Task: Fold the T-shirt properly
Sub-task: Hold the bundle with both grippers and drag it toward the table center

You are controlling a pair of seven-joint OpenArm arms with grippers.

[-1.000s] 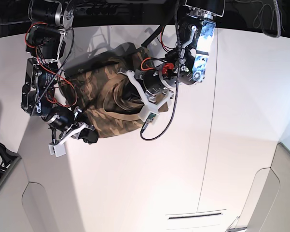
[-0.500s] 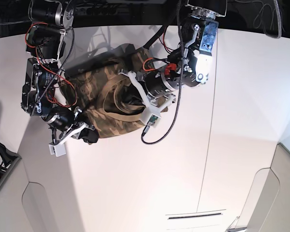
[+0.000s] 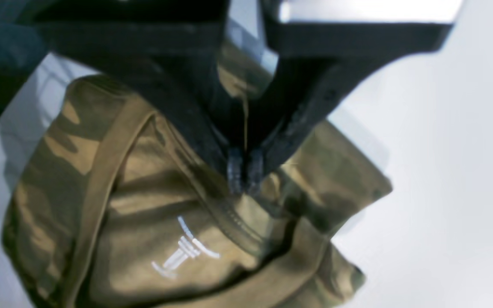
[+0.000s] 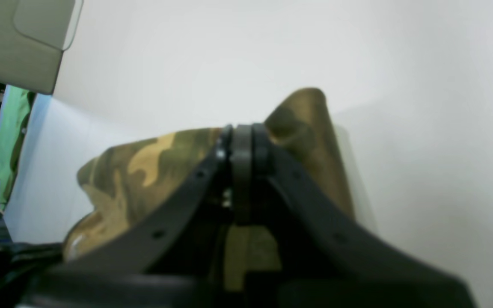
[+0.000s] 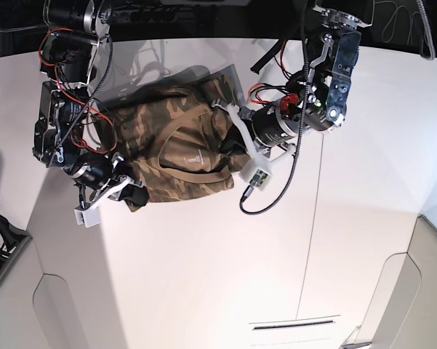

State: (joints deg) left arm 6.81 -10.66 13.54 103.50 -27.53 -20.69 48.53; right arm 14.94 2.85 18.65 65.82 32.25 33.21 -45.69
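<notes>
The T-shirt (image 5: pixel 178 153) lies bunched in the upper left of the base view, on the white table (image 5: pixel 225 276), with its tan collar band and a small white mark on the fabric facing up. The left gripper (image 3: pixel 244 171), seen in the middle of its wrist view, has its fingers pressed together on a pinch of cloth just beside the collar seam. The right gripper (image 4: pixel 240 145) is likewise closed on a camouflage edge, which stands up as a peak behind its tips; in the base view that hand sits at the garment's lower left corner.

By my judgement the step in hand is a spreading or straightening pull, both arms holding cloth at opposite sides of the heap; no clean fold is made yet. The next move calls for drawing the two grips apart and laying the cloth flat, without letting either pinch slip.

For room, the table is bare to the lower right and centre of the base view. The upper edge of the table runs close behind the shirt, and the left table edge is near the right arm.
</notes>
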